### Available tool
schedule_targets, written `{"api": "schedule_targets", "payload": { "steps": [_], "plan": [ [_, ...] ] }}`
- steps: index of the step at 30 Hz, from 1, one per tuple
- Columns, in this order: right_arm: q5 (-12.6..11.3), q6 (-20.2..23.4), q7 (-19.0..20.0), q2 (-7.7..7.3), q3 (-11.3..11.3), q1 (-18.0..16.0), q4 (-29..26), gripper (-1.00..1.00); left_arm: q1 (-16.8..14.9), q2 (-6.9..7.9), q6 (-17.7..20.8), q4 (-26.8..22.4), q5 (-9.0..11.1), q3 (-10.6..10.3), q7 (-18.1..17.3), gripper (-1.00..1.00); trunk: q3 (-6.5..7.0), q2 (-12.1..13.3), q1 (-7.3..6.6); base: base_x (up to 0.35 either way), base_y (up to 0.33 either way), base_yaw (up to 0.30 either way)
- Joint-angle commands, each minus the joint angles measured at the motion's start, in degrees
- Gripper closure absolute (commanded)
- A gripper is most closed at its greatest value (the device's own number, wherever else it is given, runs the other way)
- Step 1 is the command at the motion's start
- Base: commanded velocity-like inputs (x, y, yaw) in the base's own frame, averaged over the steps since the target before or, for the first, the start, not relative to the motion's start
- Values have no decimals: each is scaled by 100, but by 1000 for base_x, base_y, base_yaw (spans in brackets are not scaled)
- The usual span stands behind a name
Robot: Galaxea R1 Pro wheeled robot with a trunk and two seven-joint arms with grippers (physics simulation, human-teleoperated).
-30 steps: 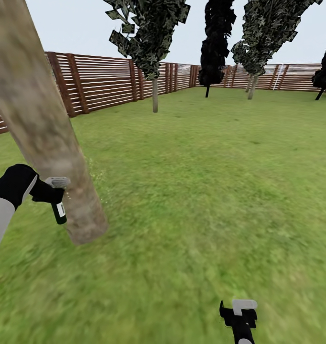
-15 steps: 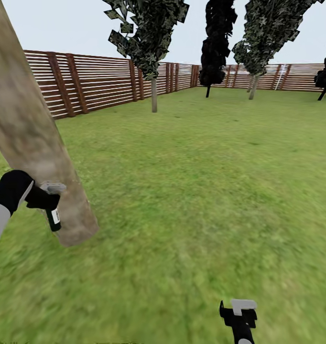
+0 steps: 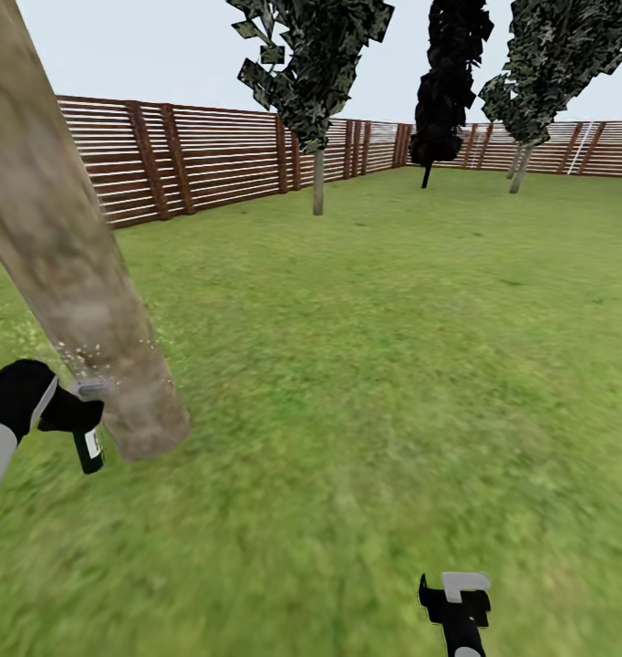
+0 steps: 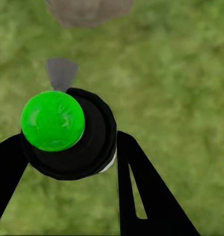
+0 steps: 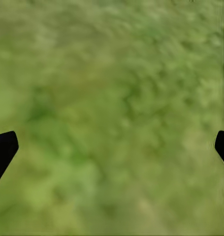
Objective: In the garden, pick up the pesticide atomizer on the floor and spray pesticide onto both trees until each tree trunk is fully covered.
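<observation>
The pesticide atomizer (image 3: 89,449), a small dark bottle with a white label, hangs from my left gripper (image 3: 72,412), which is shut on it. It is just left of the foot of a thick, leaning grey-tan tree trunk (image 3: 69,255), with fine specks in the air around the trunk above the gripper. In the left wrist view the atomizer (image 4: 67,132) is seen end-on, with a green disc on its end, between the black fingers (image 4: 136,187). The trunk's base (image 4: 87,10) lies just beyond. My right gripper (image 3: 457,598) hangs low over the grass, open (image 5: 112,147) and empty.
A second tree (image 3: 318,178) with a pale trunk stands by the brown slatted fence (image 3: 211,155). A third tree (image 3: 521,164) is at the far right, and an all-black tree (image 3: 443,100) stands between them. Green lawn (image 3: 393,347) spreads ahead.
The camera has swung, shifting the whole scene. My left gripper with the atomizer has sunk lower beside the trunk's foot. The right gripper has kept its place.
</observation>
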Motion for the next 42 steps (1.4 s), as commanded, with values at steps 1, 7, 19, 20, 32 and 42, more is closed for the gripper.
{"api": "schedule_targets", "payload": {
  "steps": [1,7,19,20,32,42],
  "plan": [
    [0,0,0,0,0,3,0,-100,73,-11,-13,-2,64,6,26,100,0,0,0,139,-271,1],
    [0,0,0,3,0,1,0,-100,395,-6,-227,-9,292,210,65,100,0,0,0,167,-246,0],
    [-1,-9,-2,8,0,1,-3,-100,620,19,-582,-79,263,1010,545,100,0,0,0,195,-217,208],
    [-2,-9,-4,1,0,0,-5,-100,653,28,-599,-52,253,1050,620,100,0,0,0,239,-185,56],
    [0,-9,-4,-4,1,2,-4,-100,1011,-130,-1065,195,286,1086,943,100,0,0,0,206,-185,57],
    [0,-9,0,4,0,-1,-3,-100,1130,-209,-1206,115,275,1105,943,100,0,0,0,19,-273,277]
  ]
}}
